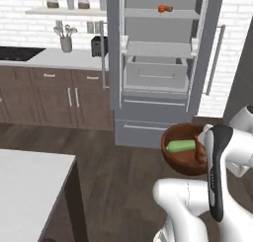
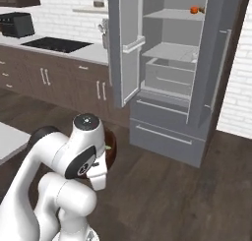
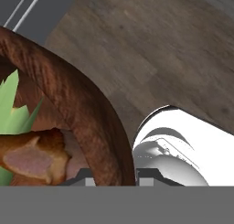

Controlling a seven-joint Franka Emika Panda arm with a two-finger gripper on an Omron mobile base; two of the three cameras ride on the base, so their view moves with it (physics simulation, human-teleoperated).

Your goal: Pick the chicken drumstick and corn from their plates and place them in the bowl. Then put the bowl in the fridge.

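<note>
The dark wooden bowl [image 1: 180, 159] hangs above the floor in front of the open fridge [image 1: 158, 63]. Inside it lie the green-yellow corn [image 1: 181, 146] and the brown chicken drumstick [image 1: 200, 151]. My gripper [image 3: 116, 176] is shut on the bowl's rim [image 3: 87, 113], one fingertip inside the wall and one outside. The hand view shows the drumstick [image 3: 32, 157] and the corn's green husk [image 3: 11, 109] close up. From the right base view a sliver of the bowl [image 2: 112, 149] peeks out behind my arm, before the fridge [image 2: 172, 63]. The plates are out of view.
Both fridge doors [image 1: 114, 48] stand open, with pale shelves and a drawer [image 1: 155, 70] inside. A small orange item [image 1: 164, 9] sits on the top shelf. Wooden cabinets under a counter [image 1: 54, 58] run along the left wall. A white table corner [image 1: 29, 186] fills the lower left.
</note>
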